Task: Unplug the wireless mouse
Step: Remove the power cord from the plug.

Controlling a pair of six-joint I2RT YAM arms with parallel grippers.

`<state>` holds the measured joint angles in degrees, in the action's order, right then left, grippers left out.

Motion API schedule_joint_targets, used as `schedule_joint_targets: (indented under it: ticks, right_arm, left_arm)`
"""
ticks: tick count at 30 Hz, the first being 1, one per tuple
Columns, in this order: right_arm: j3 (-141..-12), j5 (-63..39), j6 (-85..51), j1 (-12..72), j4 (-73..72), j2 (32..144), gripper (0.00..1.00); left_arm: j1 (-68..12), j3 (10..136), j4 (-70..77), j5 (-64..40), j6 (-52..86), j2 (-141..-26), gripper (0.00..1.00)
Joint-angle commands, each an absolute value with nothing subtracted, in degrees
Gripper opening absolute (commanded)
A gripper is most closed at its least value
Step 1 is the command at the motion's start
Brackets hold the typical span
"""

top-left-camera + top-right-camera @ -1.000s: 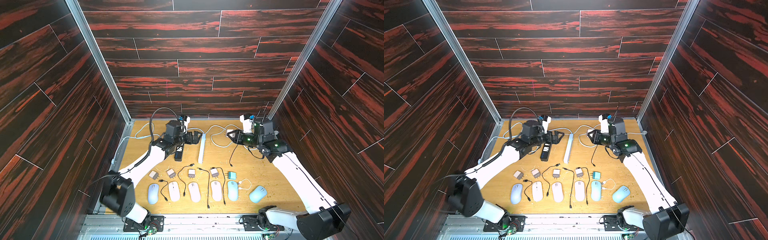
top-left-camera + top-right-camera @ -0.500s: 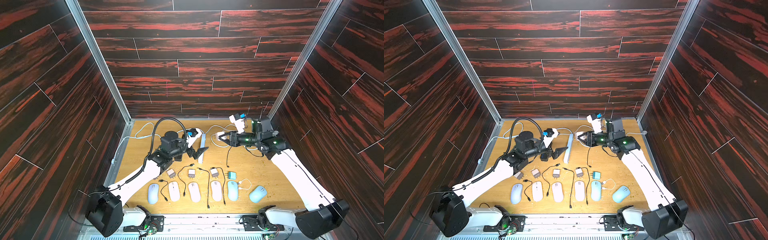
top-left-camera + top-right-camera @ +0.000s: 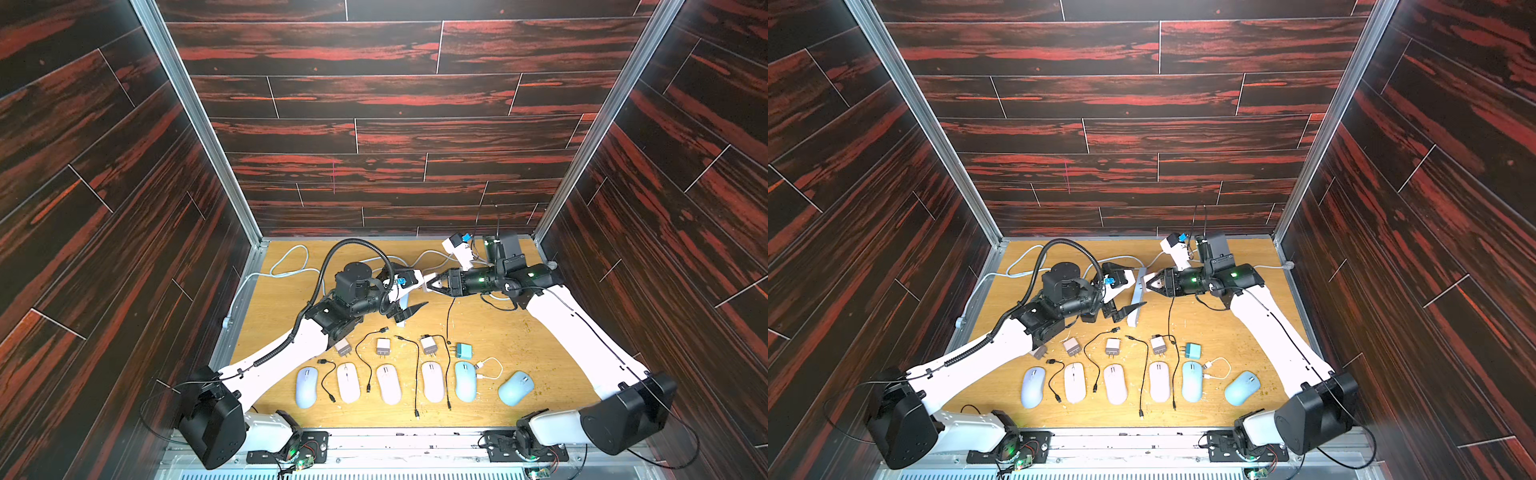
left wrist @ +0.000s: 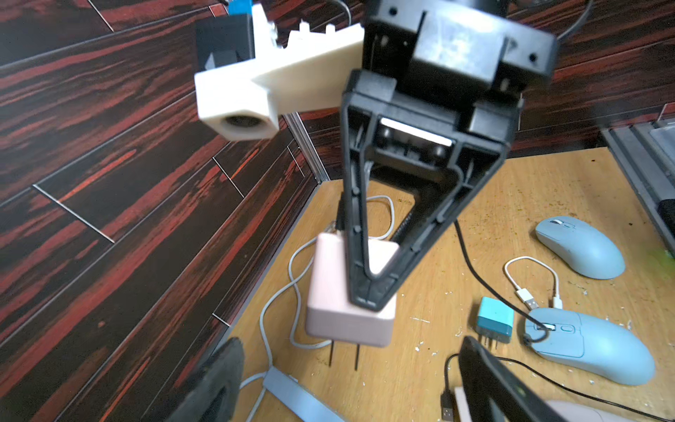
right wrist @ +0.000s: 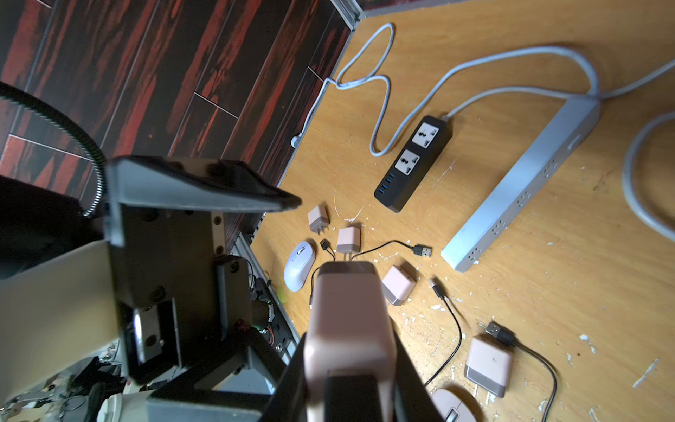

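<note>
My right gripper (image 3: 432, 284) is shut on a pink charger (image 4: 347, 303), held above the table with its two prongs bare. From the charger a black cable (image 3: 449, 316) hangs down, and its lower end is loose. My left gripper (image 3: 409, 291) is open and faces the right gripper, with one finger on each side of the charger and neither touching it. In the right wrist view the charger (image 5: 347, 321) fills the space between the jaws.
Several mice lie in a row near the front edge (image 3: 388, 384), with loose chargers (image 3: 382, 347), a teal charger (image 3: 463, 351) and loose cables behind them. A grey power strip (image 3: 1137, 295) and a black one (image 5: 414, 162) lie under the arms. Walls close three sides.
The right gripper swung toward the middle with the charger in it. The left arm moved right until its open jaws faced the charger, and they have narrowed slightly.
</note>
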<state>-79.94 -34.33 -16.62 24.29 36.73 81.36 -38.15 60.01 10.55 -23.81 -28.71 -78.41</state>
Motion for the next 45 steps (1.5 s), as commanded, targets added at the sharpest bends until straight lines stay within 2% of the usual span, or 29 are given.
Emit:
schedule_joint_targets:
  ticks: [1,18,22,26,34,36,37,38,39,41,42,43,45]
  right_arm:
    - [-81.07,-36.52,-16.22,25.17,37.73,81.80,0.00]
    - [-80.77,-38.15,-17.06,26.59,37.25,83.26,0.00]
    - [-81.21,-37.77,-17.00,26.98,37.71,83.80,0.00]
    - [-81.06,-37.54,-17.17,27.24,37.53,83.72,0.00]
    - [-80.34,-37.32,-17.74,27.24,36.14,82.54,0.00]
    - [-80.35,-37.07,-17.88,27.25,36.03,82.26,0.00]
    - [-80.41,-36.71,-17.78,27.25,36.03,82.04,0.00]
    - [-80.53,-35.78,-17.84,27.25,36.07,81.75,0.02]
    - [-80.67,-33.88,-18.04,27.25,36.05,81.42,0.15]
    - [-81.01,-27.73,-18.76,27.20,35.95,80.22,0.51]
    - [-80.80,-25.25,-19.09,27.18,35.53,79.43,0.61]
    - [-80.28,-23.00,-19.49,27.04,34.54,78.25,0.66]
    - [-77.85,-20.78,-20.04,26.58,30.94,75.11,0.67]
  left_arm:
    - [-38.96,62.21,9.45,-21.58,-30.54,-79.48,0.90]
    - [-41.40,64.02,7.87,-17.42,-34.54,-81.56,0.79]
    - [-41.48,64.02,8.68,-17.47,-34.13,-81.65,0.72]
    - [-41.49,64.01,8.79,-18.03,-33.44,-81.56,0.58]
    - [-41.55,63.54,8.96,-17.94,-32.87,-81.37,0.38]
    - [-41.55,63.50,8.81,-18.19,-32.72,-81.13,0.29]
    - [-41.56,63.54,8.86,-18.31,-32.77,-81.05,0.22]
    - [-41.55,63.41,8.89,-18.32,-32.69,-80.91,0.08]
    - [-41.50,63.34,9.06,-18.23,-32.57,-80.83,0.00]
    - [-41.53,62.98,9.92,-18.55,-31.52,-80.46,0.00]
    - [-41.56,62.56,10.81,-18.50,-30.47,-80.10,0.00]
    - [-41.57,61.98,12.02,-18.37,-28.83,-79.59,0.00]
    - [-41.52,61.27,13.08,-18.28,-27.70,-78.89,0.00]
